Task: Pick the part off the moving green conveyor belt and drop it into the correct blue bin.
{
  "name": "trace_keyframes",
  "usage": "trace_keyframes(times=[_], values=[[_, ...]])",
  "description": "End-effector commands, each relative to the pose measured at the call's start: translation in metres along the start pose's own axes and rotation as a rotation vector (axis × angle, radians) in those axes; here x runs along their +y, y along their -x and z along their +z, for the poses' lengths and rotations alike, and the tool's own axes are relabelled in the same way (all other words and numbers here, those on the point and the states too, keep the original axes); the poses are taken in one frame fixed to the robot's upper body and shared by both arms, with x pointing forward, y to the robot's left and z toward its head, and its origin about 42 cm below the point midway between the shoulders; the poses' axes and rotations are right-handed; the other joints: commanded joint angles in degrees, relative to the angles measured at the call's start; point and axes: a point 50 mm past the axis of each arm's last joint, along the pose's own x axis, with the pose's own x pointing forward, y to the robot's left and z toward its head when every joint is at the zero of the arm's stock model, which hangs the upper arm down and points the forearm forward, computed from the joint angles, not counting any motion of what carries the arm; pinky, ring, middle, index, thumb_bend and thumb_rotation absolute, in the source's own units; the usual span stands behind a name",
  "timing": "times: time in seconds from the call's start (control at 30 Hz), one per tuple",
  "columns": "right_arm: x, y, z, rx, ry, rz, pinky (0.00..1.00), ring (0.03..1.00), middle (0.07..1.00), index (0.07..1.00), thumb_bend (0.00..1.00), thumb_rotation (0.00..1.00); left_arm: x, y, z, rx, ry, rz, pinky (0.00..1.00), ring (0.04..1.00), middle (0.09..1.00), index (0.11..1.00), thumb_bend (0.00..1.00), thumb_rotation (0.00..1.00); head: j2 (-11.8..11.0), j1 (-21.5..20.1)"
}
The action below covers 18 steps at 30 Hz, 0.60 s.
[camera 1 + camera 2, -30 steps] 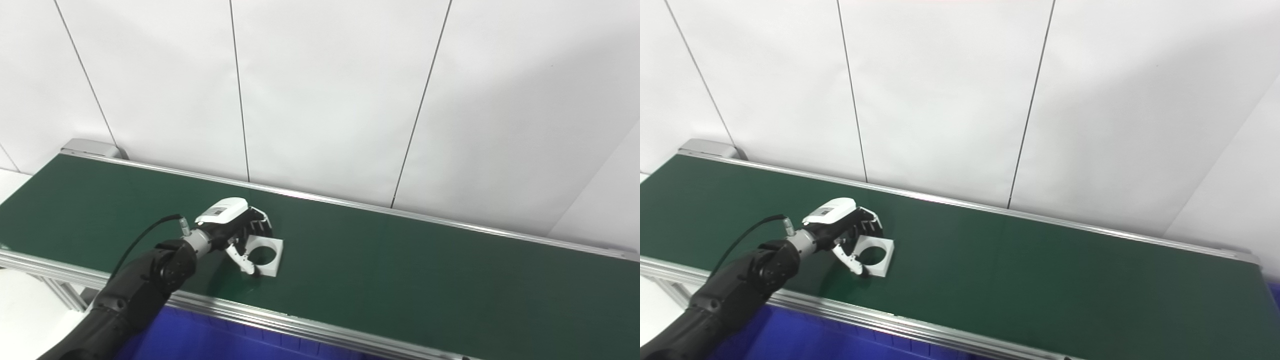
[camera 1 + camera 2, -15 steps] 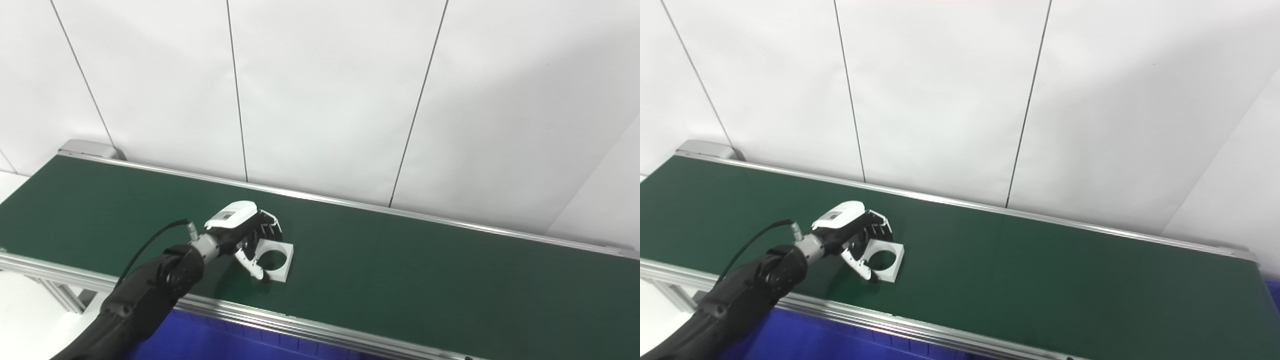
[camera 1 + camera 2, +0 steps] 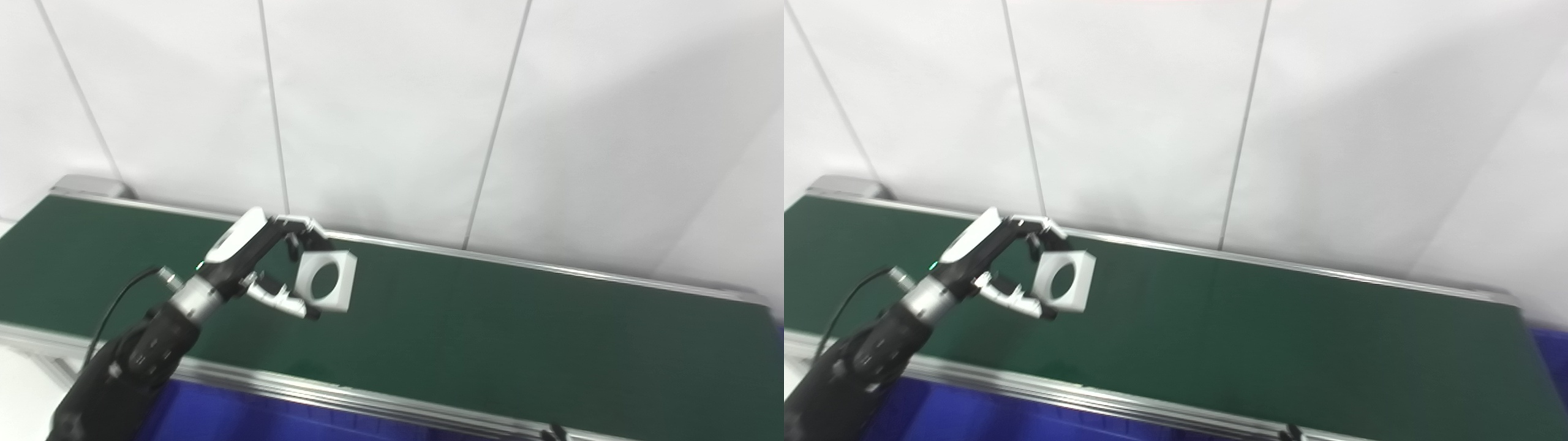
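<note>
Part (image 3: pixel 324 280) was off green conveyor belt (image 3: pixel 490 318), raised since a second ago, clamped between fingers (image 3: pixel 304 225) and thumb of left hand (image 3: pixel 257 260). Pick judged complete; transfer to blue bin (image 3: pixel 245 416) outstanding. Right hand barely seen.

Left hand (image 3: pixel 257 263) raised, fingers (image 3: pixel 303 228) and thumb pinched closed.

left hand (image 3: pixel 257 263) raised, part (image 3: pixel 324 282) lifted (off belt (image 3: pixel 490 318))
</note>
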Motion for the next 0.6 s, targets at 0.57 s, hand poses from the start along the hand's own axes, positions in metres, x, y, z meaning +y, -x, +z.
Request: trace_keyframes(times=[0.57], values=[[0.006, -0.014, 0.029, -0.056, 0.031, -0.006, 0.79, 0.87, 0.878, 0.932, 0.9, 0.53, -0.058, 0.052, 0.0, 0.033, 0.138, -0.188, 0.39, 0.46, 0.475, 0.507, 0.52, 0.0, 6.7, -7.7]])
